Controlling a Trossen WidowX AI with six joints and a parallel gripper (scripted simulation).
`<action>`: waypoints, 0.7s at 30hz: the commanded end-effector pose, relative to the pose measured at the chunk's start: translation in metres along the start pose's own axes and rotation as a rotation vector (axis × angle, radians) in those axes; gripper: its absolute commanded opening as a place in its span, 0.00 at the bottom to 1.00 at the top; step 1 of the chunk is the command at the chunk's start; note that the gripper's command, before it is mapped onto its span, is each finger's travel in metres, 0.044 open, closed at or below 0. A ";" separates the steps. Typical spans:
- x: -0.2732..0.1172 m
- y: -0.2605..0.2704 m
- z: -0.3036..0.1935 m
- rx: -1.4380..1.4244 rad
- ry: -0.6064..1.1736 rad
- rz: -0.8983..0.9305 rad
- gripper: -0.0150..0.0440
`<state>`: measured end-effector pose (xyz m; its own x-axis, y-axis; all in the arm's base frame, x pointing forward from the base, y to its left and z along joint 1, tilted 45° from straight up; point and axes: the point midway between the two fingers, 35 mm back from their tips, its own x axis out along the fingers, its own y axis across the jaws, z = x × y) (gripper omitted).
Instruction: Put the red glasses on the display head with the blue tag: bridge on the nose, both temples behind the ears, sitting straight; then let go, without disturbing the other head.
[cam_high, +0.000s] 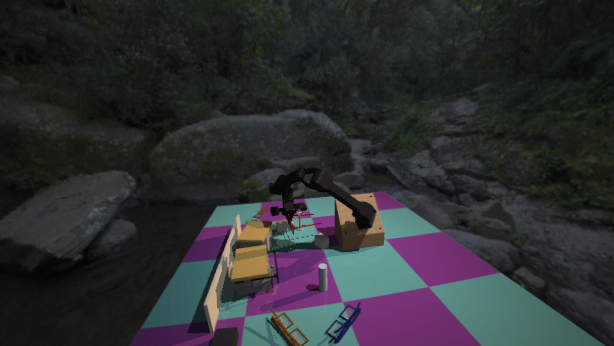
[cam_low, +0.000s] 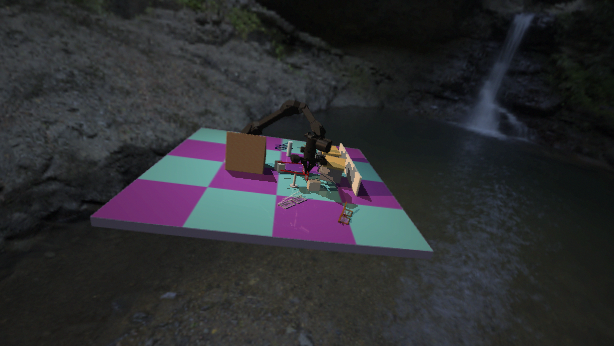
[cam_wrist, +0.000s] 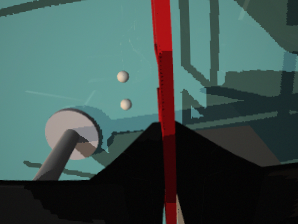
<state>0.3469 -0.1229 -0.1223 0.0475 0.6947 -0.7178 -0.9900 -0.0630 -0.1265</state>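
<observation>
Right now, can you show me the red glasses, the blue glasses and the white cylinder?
Red glasses (cam_wrist: 162, 30): wrist view, on the red frame.
Blue glasses (cam_high: 348, 324): top view, on the frame.
White cylinder (cam_high: 323, 278) (cam_low: 289, 149): top and exterior views, on its side.

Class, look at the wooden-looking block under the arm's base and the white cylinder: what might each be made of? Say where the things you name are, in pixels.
Block (cam_high: 361, 235) (cam_low: 245, 153): probably wood, matte; its even brown colour suggests this, though no grain is clear.
Cylinder (cam_high: 323, 278) (cam_low: 289, 148): perhaps plastic or painted wood; smooth, plain white sides leave it open.
</observation>
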 end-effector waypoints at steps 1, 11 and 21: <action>-0.001 -0.004 0.006 -0.003 -0.001 -0.005 0.25; -0.001 -0.006 0.013 -0.003 -0.001 -0.005 0.25; -0.001 -0.006 0.018 -0.003 -0.002 -0.005 0.25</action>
<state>0.3486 -0.1118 -0.1120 0.0470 0.6953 -0.7172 -0.9898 -0.0642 -0.1271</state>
